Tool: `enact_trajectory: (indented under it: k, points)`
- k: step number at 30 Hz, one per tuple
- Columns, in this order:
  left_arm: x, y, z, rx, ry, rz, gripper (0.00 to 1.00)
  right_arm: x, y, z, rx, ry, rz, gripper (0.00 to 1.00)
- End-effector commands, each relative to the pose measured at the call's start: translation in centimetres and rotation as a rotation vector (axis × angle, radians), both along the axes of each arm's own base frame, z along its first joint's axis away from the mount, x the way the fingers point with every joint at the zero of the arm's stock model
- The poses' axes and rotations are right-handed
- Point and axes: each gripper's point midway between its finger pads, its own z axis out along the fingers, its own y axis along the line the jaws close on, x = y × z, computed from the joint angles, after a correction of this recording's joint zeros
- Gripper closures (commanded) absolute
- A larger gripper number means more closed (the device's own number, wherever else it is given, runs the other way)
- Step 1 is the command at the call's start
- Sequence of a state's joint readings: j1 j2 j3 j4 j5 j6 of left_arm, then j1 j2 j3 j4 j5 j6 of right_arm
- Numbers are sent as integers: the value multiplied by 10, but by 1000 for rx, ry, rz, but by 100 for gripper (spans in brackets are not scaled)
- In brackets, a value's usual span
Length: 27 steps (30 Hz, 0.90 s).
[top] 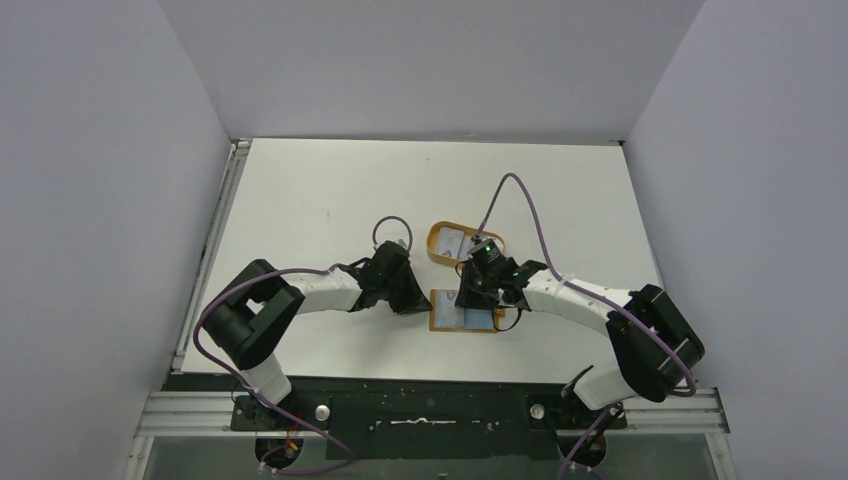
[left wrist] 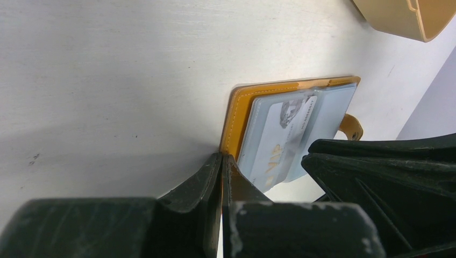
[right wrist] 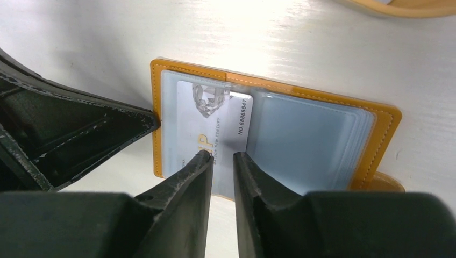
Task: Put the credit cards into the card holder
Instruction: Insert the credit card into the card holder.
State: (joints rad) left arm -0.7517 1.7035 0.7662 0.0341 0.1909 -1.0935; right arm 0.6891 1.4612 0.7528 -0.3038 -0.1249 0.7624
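The tan-orange card holder (right wrist: 387, 129) lies open on the table, its clear sleeves facing up; it also shows in the top view (top: 440, 318). A silvery credit card (right wrist: 218, 126) marked VIP sits in the left sleeve, its right edge reaching over the fold. My right gripper (right wrist: 221, 156) hovers over that card's near edge, open by a narrow gap with nothing in it. My left gripper (left wrist: 222, 157) is shut, its tips against the holder's left edge (left wrist: 236, 121). Another credit card (top: 452, 240) lies in the oval tray.
The orange oval tray (top: 436, 240) stands just behind the card holder, close to the right wrist; its rim shows in the left wrist view (left wrist: 398, 19). Grey walls close in the table on three sides. Both arms meet at the table's near middle.
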Motion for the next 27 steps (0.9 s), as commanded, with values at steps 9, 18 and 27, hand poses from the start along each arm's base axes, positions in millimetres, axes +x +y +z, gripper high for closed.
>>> enact_trajectory:
  k: [9, 18, 27]
  points:
    - [-13, 19, -20, 85, 46, -7, 100, 7, -12, 3, -88, -44, 0, 97]
    - [-12, 18, -21, 83, 48, -7, 100, 5, -14, -4, -110, -24, 12, 100]
    - [-13, 13, -22, 73, 53, -21, 100, 3, -2, -12, -94, 4, 40, 100]
